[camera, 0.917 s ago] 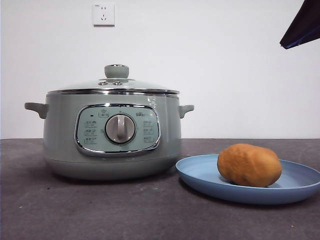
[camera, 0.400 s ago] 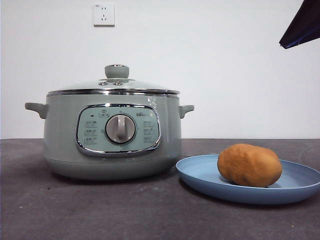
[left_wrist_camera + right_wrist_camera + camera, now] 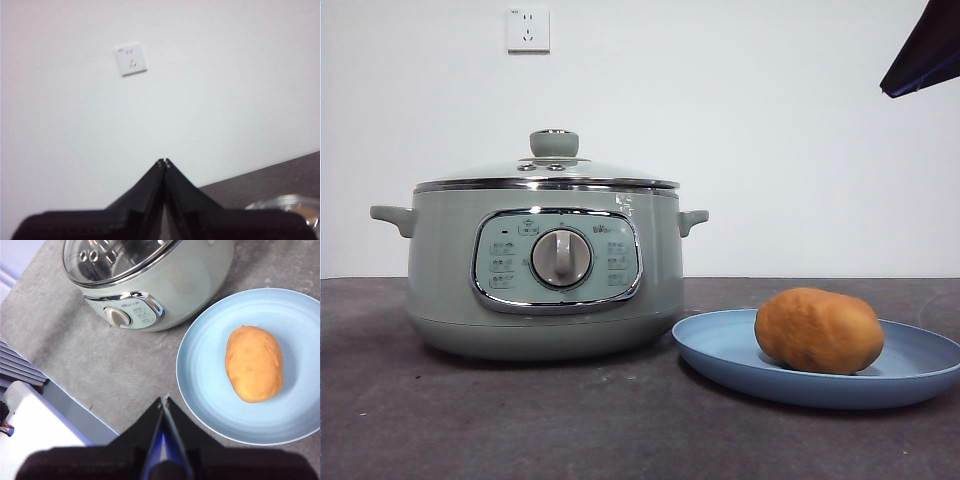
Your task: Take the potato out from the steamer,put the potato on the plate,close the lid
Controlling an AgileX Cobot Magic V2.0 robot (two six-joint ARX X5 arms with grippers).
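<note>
The orange-brown potato [image 3: 818, 330] lies on the light-blue plate [image 3: 720, 345], right of the sage-green steamer [image 3: 542, 265]. The glass lid [image 3: 552, 168] with its green knob sits on the steamer. The right wrist view looks down on the potato [image 3: 254, 363], the plate [image 3: 205, 370], the steamer [image 3: 170, 285] and the lid [image 3: 115, 257]. My right gripper [image 3: 164, 401] is shut and empty, high above the table in front of the plate; it shows as a dark tip [image 3: 925, 55] at the front view's top right corner. My left gripper [image 3: 164, 162] is shut and empty, raised and facing the wall.
The table [image 3: 570, 420] is dark grey. A wall socket [image 3: 527, 29] sits on the white wall behind the steamer. A white and grey unit [image 3: 35, 425] stands off the table's front edge in the right wrist view.
</note>
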